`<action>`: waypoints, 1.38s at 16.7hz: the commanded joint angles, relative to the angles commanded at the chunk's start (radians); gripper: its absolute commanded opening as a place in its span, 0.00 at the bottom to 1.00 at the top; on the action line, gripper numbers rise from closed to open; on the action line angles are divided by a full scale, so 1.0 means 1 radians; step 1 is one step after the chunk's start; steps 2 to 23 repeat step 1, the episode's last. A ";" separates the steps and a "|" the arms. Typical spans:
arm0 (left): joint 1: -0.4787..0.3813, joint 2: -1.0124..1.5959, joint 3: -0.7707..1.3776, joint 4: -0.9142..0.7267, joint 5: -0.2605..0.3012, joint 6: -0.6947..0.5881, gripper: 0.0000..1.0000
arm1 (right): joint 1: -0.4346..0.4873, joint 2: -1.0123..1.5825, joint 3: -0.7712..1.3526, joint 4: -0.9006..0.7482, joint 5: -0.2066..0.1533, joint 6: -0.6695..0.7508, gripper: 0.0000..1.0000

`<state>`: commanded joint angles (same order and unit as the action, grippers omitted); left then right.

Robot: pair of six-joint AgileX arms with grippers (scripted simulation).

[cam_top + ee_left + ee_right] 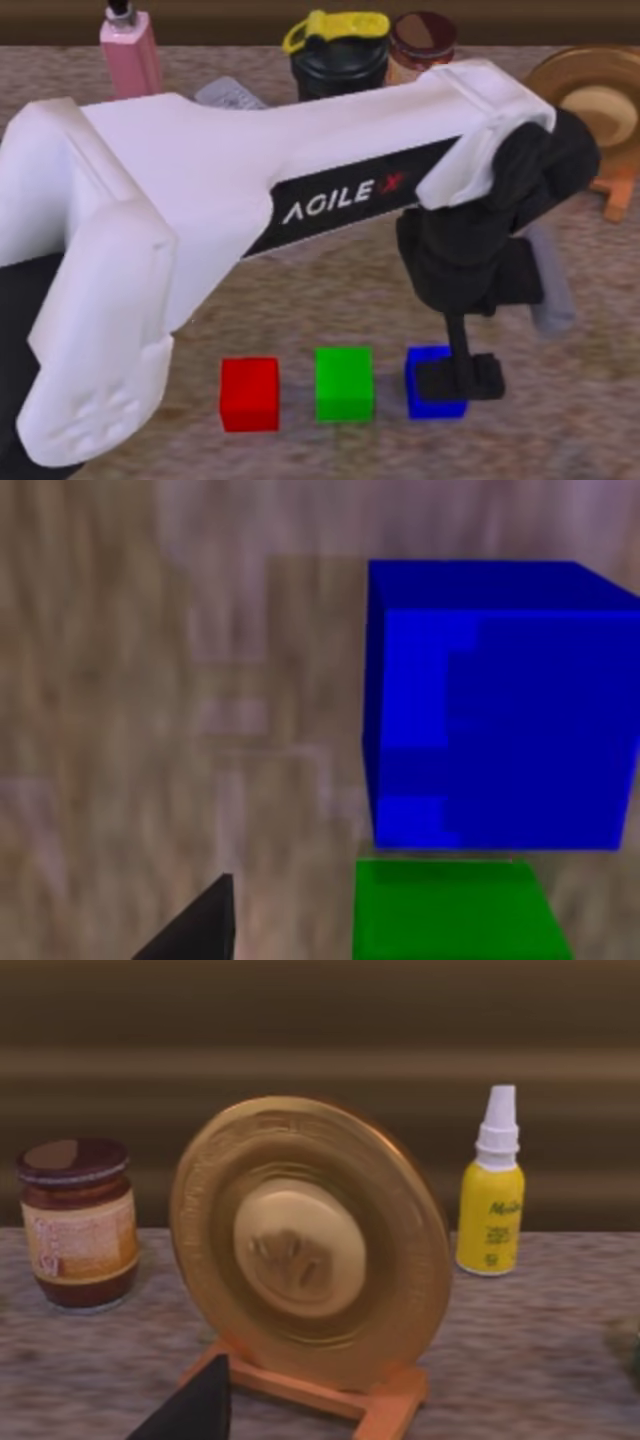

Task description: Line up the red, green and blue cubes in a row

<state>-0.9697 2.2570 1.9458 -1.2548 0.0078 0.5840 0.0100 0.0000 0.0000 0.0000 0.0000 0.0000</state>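
The red cube (249, 393), green cube (344, 383) and blue cube (430, 407) lie in a row near the table's front edge, red at the left and blue at the right, with small gaps between them. My left arm reaches across the table. Its gripper (458, 378) hangs open just over the blue cube's right part, holding nothing. In the left wrist view the blue cube (500, 710) is at the upper right with the green cube (450, 910) beside it, and one dark fingertip (205, 930) stands clear of both. My right arm is parked out of the top view; one fingertip (205, 1410) shows.
Along the back edge stand a pink bottle (130, 50), a black shaker bottle with a yellow lid (338, 55) and a brown jar (422, 45). A golden plate on a wooden stand (590, 100) is at the back right, with a yellow bottle (490, 1210) behind it.
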 joint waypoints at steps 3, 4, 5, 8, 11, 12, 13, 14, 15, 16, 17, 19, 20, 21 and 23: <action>0.001 -0.002 0.003 -0.003 0.000 0.000 1.00 | 0.000 0.000 0.000 0.000 0.000 0.000 1.00; 0.001 -0.002 0.003 -0.003 0.000 0.000 1.00 | 0.000 0.000 0.000 0.000 0.000 0.000 1.00; 0.001 -0.002 0.003 -0.003 0.000 0.000 1.00 | 0.000 0.000 0.000 0.000 0.000 0.000 1.00; 0.001 -0.002 0.003 -0.003 0.000 0.000 1.00 | 0.000 0.000 0.000 0.000 0.000 0.000 1.00; 0.001 -0.002 0.003 -0.003 0.000 0.000 1.00 | 0.000 0.000 0.000 0.000 0.000 0.000 1.00; 0.001 -0.002 0.003 -0.003 0.000 0.000 1.00 | 0.000 0.000 0.000 0.000 0.000 0.000 1.00; 0.001 -0.002 0.003 -0.003 0.000 0.000 1.00 | 0.000 0.000 0.000 0.000 0.000 0.000 1.00; 0.001 -0.002 0.003 -0.003 0.000 0.000 1.00 | 0.000 0.000 0.000 0.000 0.000 0.000 1.00; 0.001 -0.002 0.003 -0.003 0.000 0.000 1.00 | 0.000 0.000 0.000 0.000 0.000 0.000 1.00; 0.001 -0.002 0.003 -0.003 0.000 0.000 1.00 | 0.000 0.000 0.000 0.000 0.000 0.000 1.00; 0.001 -0.002 0.003 -0.003 0.000 0.000 1.00 | 0.000 0.000 0.000 0.000 0.000 0.000 1.00; 0.001 -0.002 0.003 -0.003 0.000 0.000 1.00 | 0.000 0.000 0.000 0.000 0.000 0.000 1.00; 0.001 -0.002 0.003 -0.003 0.000 0.000 1.00 | 0.000 0.000 0.000 0.000 0.000 0.000 1.00; 0.001 -0.002 0.003 -0.003 0.000 0.000 1.00 | 0.000 0.000 0.000 0.000 0.000 0.000 1.00; 0.001 -0.002 0.003 -0.003 0.000 0.000 1.00 | 0.000 0.000 0.000 0.000 0.000 0.000 1.00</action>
